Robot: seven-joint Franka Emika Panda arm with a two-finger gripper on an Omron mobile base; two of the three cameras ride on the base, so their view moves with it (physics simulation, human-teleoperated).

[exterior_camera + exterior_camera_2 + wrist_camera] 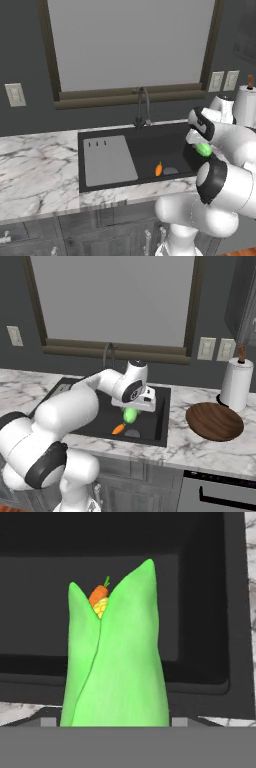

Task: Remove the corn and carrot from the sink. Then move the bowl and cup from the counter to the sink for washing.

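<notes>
The pincer (131,412) is clamped on the corn (130,415), which hangs above the black sink (162,421). The carrot (118,429) lies on the sink floor below; the wooden bowl (215,422) sits on the worktop (200,448) to the right.

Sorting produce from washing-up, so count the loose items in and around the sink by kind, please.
Vegetables: 2, the green husked corn in the gripper and the small orange carrot in the black sink.
Dishes: 1, the dark wooden bowl.
Paper towel rolls: 1.
Total: 4
</notes>
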